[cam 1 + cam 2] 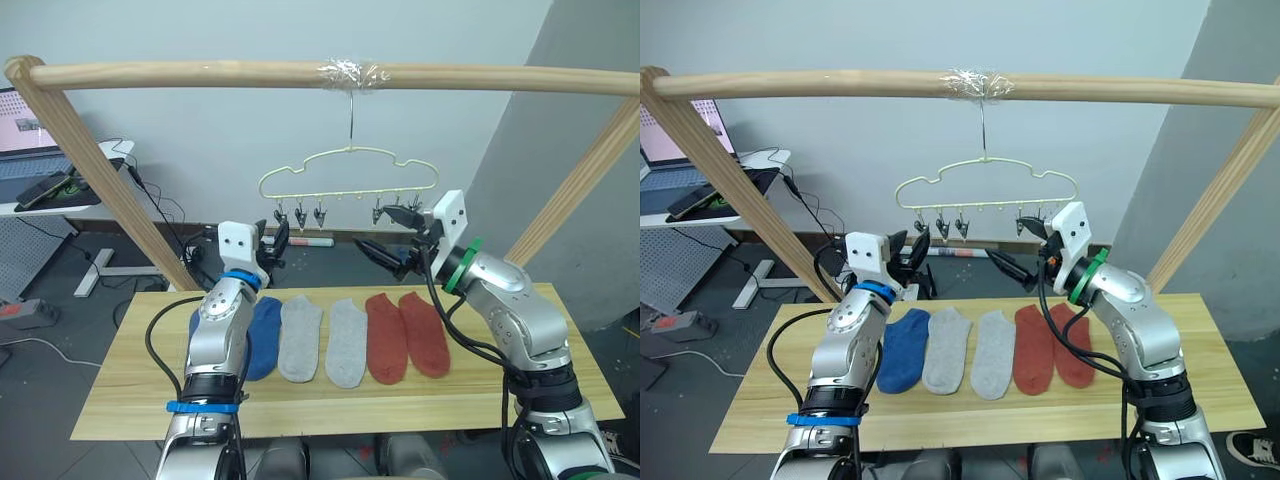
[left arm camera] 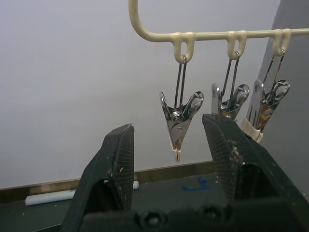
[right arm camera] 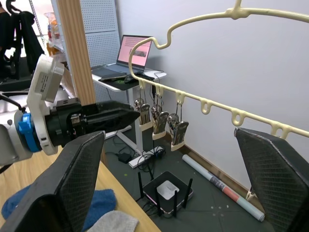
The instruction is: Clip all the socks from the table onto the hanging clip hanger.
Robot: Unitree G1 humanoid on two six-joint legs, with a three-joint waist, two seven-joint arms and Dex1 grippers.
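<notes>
While raised, left gripper (image 2: 171, 145) and right gripper (image 1: 392, 236) gape beside clip hanger (image 1: 350, 172).

No text, label, brand, number or sign can be read on anything here.

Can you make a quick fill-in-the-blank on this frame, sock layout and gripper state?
1. The socks on the table run, from the robot's left, blue, light grey, then ____.
2. No sock hangs from the clip hanger; all lie on the ____.
3. The left gripper is ____, its fingers either side of a metal clip.
4. The right gripper holds ____.

Missing words: rust red; table; open; nothing
</notes>
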